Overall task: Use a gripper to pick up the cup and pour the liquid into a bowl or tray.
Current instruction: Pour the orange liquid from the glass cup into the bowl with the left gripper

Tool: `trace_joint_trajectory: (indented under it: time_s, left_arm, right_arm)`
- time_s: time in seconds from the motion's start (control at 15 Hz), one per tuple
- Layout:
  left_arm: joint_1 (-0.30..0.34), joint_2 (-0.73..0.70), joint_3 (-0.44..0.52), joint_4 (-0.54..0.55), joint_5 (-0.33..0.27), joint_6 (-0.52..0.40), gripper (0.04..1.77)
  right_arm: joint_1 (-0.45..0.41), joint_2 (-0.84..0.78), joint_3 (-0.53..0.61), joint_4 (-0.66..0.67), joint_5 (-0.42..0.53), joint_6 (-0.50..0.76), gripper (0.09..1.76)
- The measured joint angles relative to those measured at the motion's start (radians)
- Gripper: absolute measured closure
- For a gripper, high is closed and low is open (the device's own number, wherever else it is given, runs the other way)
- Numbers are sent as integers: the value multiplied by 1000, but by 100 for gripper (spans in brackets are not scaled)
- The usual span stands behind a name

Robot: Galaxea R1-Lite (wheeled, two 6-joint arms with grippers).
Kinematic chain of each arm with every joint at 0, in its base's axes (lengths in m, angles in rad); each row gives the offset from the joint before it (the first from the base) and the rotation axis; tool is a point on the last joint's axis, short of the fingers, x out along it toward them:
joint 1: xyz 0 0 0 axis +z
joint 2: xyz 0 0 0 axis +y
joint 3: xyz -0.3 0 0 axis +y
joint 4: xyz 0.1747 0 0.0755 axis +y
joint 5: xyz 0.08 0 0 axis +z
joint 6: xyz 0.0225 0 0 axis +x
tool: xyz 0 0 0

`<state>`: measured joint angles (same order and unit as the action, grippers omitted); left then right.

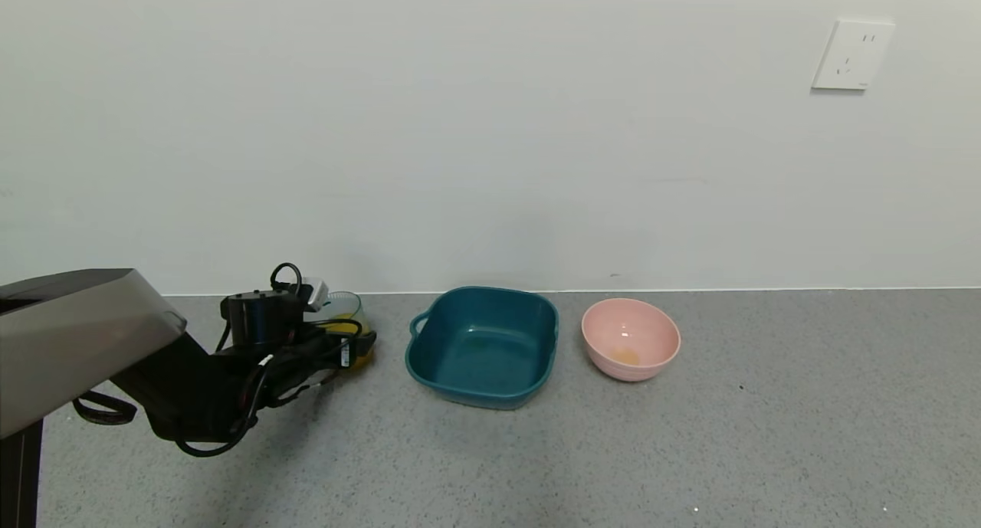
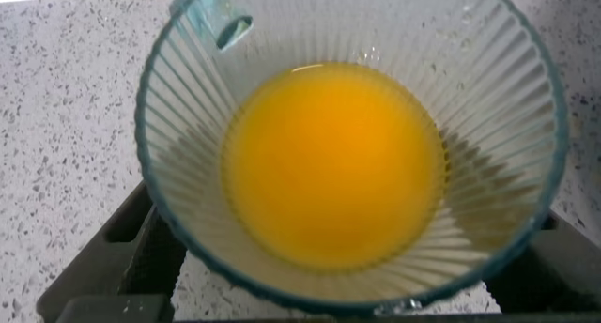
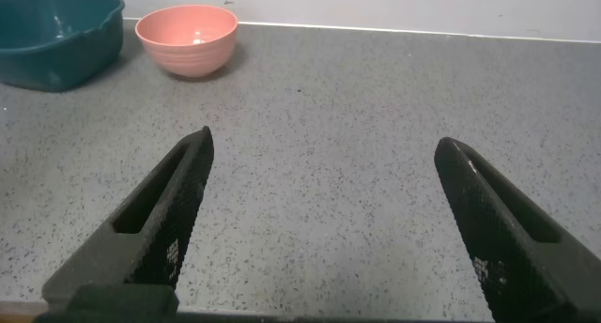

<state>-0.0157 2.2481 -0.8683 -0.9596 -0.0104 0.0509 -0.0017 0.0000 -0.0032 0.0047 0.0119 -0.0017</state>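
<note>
The left gripper sat at the lower left of the head frame, fingers on either side of the ribbed cup with orange liquid in it, though I couldn't tell if they were actually clamped. Just right of it, centre frame, was the teal tray, then the pink bowl, both on the grey speckled counter by the white wall. The right gripper was spread wide over bare counter, nothing between its fingers.
</note>
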Motion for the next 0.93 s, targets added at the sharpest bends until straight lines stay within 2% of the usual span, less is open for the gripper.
trace_joint_trajectory:
  time_s: [0.33,0.47,0.53,0.93]
  left_arm:
    - [-1,13,-26,-1,1,-2,9]
    - [-1,15,-27,0,1,-2,43]
    - [-1,16,-27,-1,1,-3,47]
    - [0,5,-16,4,1,-3,50]
  right_arm:
    - [0,0,0,0,0,0,14]
    - [0,0,0,0,0,0,14]
    - [0,0,0,0,0,0,14]
    - [0,0,0,0,0,0,14]
